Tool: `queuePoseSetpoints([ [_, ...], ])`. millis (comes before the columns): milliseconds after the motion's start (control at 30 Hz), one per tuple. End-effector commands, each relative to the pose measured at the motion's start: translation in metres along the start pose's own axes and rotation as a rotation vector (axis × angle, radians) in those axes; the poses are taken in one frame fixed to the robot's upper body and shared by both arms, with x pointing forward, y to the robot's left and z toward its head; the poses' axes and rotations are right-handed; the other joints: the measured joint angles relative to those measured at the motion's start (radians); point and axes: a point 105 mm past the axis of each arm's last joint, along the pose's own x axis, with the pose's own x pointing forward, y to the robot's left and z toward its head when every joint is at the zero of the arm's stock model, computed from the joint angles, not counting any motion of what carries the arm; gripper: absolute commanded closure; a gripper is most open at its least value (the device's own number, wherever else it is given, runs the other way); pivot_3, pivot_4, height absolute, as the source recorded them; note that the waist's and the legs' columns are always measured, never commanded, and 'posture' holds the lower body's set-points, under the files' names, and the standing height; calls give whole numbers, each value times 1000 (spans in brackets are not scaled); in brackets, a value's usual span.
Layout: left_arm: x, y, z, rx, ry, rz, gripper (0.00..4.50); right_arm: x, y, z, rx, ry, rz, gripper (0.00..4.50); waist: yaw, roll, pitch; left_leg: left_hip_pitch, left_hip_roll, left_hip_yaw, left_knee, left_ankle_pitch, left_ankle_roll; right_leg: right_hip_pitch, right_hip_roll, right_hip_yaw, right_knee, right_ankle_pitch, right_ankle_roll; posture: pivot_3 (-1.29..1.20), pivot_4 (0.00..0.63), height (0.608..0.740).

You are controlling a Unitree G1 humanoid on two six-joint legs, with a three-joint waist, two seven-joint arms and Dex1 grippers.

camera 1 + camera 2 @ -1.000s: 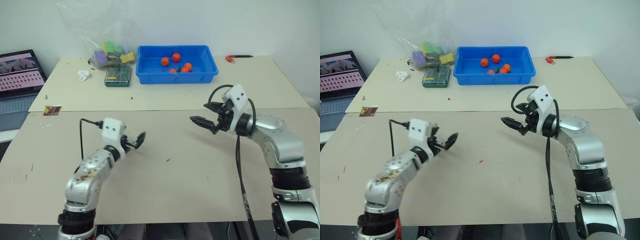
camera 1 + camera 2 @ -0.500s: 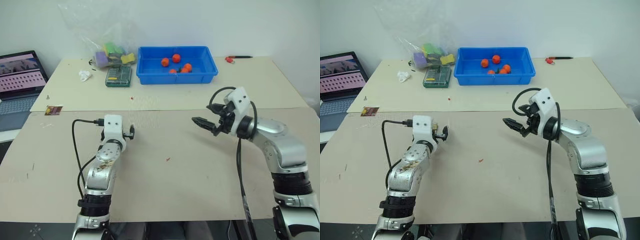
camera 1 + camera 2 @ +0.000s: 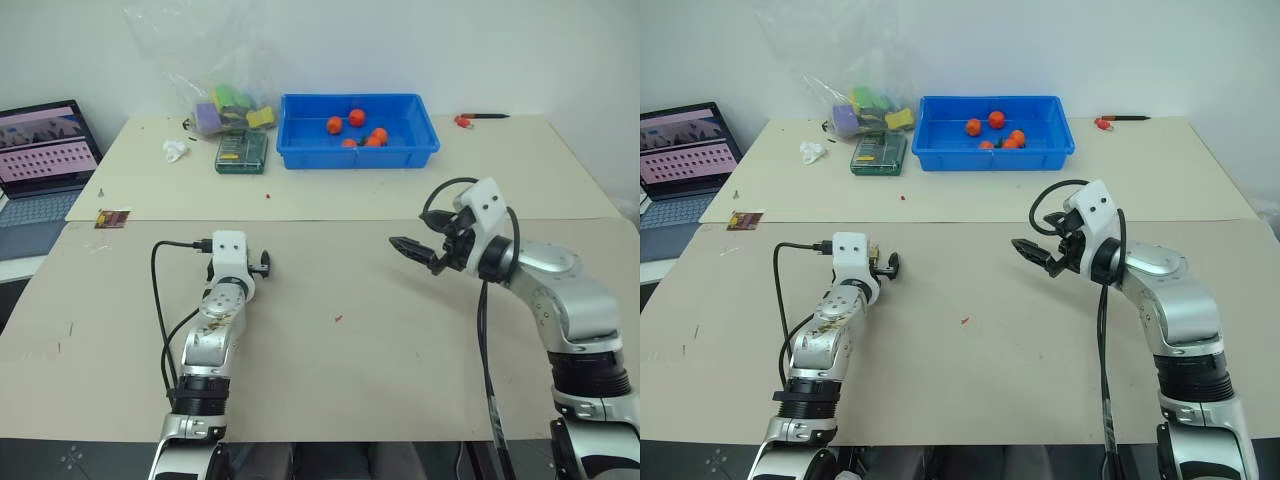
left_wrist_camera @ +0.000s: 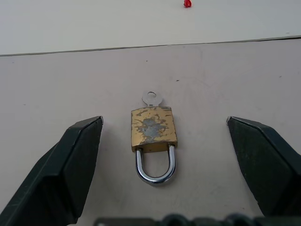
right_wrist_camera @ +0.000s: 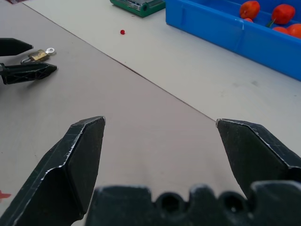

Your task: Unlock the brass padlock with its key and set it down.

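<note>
Left tool (image 4: 164,136) swung forward, wide around brass padlock (image 4: 153,133), scratched, right tool (image 5: 160,129) wide, empty

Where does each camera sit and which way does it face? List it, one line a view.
Eye views: on the head, looking forward and down over the table; both arms show, left claw and right claw open.
Left wrist view: along its own fingers at the brass padlock, lying flat with its key in.
Right wrist view: over its own fingers toward the blue tray.
Shared: both wrist views show the padlock.
</note>
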Motion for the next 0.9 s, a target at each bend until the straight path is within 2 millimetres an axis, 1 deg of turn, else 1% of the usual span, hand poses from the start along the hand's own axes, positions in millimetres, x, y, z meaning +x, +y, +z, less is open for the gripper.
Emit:
queuePoseSetpoints([
  [33,1,2,-20,-19,75,21,1143,-8,-3,17,-51,-45,-22,0,0,0,-1,0,0,0,0,0,0,0,0,0,0,0,0,0,150,740],
  [67,0,2,-21,-26,78,27,1510,-8,-4,17,-53,-45,-22,0,-1,0,-1,0,0,0,0,0,0,0,0,0,0,0,0,0,150,740],
  [100,0,2,-21,-33,78,35,1783,-8,-4,18,-54,-45,-23,0,-2,0,-1,1,0,0,0,0,0,1,0,0,0,0,0,0,150,740],
  [267,-1,7,-19,-57,62,75,3606,-6,-6,17,-56,-43,-26,0,-10,0,-1,2,1,1,0,0,0,1,0,0,0,0,0,0,150,740],
  [333,-1,6,-16,-64,47,67,3681,-5,-6,17,-57,-42,-26,0,-13,0,-1,2,1,2,0,0,0,1,1,1,0,1,0,0,150,740],
  [400,0,1,-5,-33,-8,25,3681,-4,-6,16,-56,-40,-25,0,-15,0,-1,2,2,2,0,0,0,1,1,1,0,1,-1,0,150,740],
  [467,0,-5,10,54,-87,-32,3681,-2,-6,16,-53,-42,-23,0,-15,0,-1,2,2,2,0,0,0,1,1,1,0,1,-1,0,150,740],
  [500,-2,-9,22,163,-154,-75,3681,-2,-5,17,-44,-48,-20,0,-15,0,-1,2,2,2,0,0,0,1,1,1,0,1,-1,0,150,740],
  [567,-10,-20,44,468,-311,-168,3681,-1,-5,19,-17,-61,-9,0,-18,-1,-1,1,3,2,0,0,-1,0,3,1,0,1,-1,0,150,740],
  [600,-15,-24,49,587,-369,-202,3681,-1,-4,20,1,-68,-1,0,-18,-1,-1,0,3,3,0,1,-1,-1,3,1,0,2,-2,0,150,740],
  [667,-26,-24,59,806,-490,-229,3681,-2,-3,21,54,-80,24,0,-18,-1,-1,0,6,4,-1,1,-2,-1,5,1,-1,3,-3,0,150,740],
  [700,-37,-29,62,965,-585,-273,3681,-3,-3,22,95,-83,46,0,-17,-1,-1,0,6,4,-1,1,-2,-1,5,1,-1,3,-3,0,150,740],
  [767,-59,-39,60,1208,-746,-380,3681,-6,-3,22,145,-74,81,0,-19,-1,0,0,8,4,-2,1,-1,-1,5,1,-2,3,-3,0,150,740],
  [833,-70,-43,57,1313,-830,-440,3681,-7,-5,20,172,-57,96,0,-18,-1,-1,0,9,4,-3,0,-1,-2,6,2,-1,4,-4,0,150,740],
  [900,-86,-43,56,1365,-928,-504,3681,-7,-6,18,187,-44,130,0,-17,-1,-1,0,10,4,-3,-2,3,-2,6,1,-2,4,-4,0,150,740],
])
